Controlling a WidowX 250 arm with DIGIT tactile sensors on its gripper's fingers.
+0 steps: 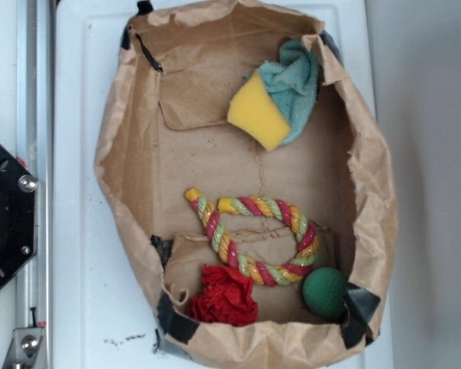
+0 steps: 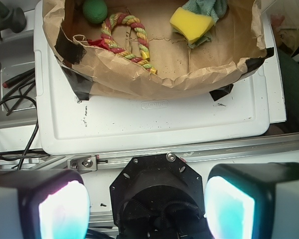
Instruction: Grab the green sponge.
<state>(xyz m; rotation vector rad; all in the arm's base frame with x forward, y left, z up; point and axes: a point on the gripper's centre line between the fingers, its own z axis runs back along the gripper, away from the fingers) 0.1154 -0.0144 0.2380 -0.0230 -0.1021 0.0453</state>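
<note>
Up in the far corner of the crumpled brown paper-lined bin, the soft, pale teal-green sponge with its ragged, fuzzy edges lies bunched against the paper wall. A smooth yellow rectangular foam block sits on top of its near edge, touching it and covering part of it. From the wrist view only a scrap of that teal piece shows behind the block.

Lower in the bin, a twisted rope loop in yellow, pink and green strands curls across the cardboard floor. A dimpled dark green round ball rests just beside the loop's outer curve, and a frilly red fabric bundle sits near the loop's other end, against the wall (black tape patches hold the paper corners together).

The bin stands on a white plastic tray with a metal rail alongside.

And the claw: the gripper with two pale, teal-lit pads hangs well apart from the bin, outside its wall, spread wide with nothing between the fingers. The black robot base sits off at the tray's edge.
</note>
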